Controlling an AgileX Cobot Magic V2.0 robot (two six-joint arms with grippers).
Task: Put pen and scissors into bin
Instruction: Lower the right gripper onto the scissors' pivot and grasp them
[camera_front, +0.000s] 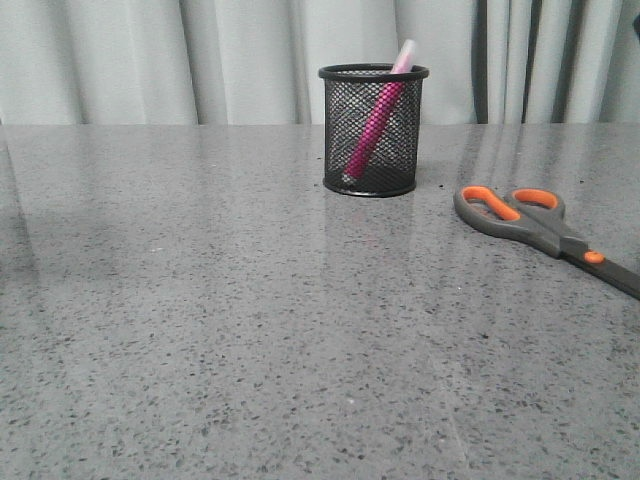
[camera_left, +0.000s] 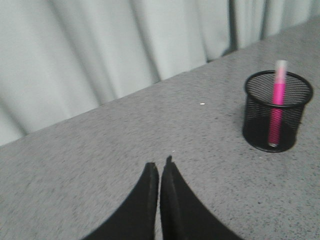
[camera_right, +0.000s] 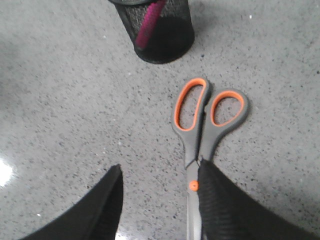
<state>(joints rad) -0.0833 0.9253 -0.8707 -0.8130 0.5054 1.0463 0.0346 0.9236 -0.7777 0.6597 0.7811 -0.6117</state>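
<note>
The pen (camera_front: 377, 118) leaned inside the bin (camera_front: 373, 130), cap up. The scissors (camera_front: 540, 227) lay flat right of the bin, handles toward it, blades pointing away. The right gripper (camera_right: 160, 200) was partly open over the scissors; the left gripper (camera_left: 159, 172) was pressed together, empty.

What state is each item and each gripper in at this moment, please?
Pen: leaning inside the cup, cap above the rim.
Cup: upright on the table, holding only the pen.
Scissors: flat on the table, blades closed.
Left gripper: shut, empty.
Right gripper: open above the scissors.
</note>
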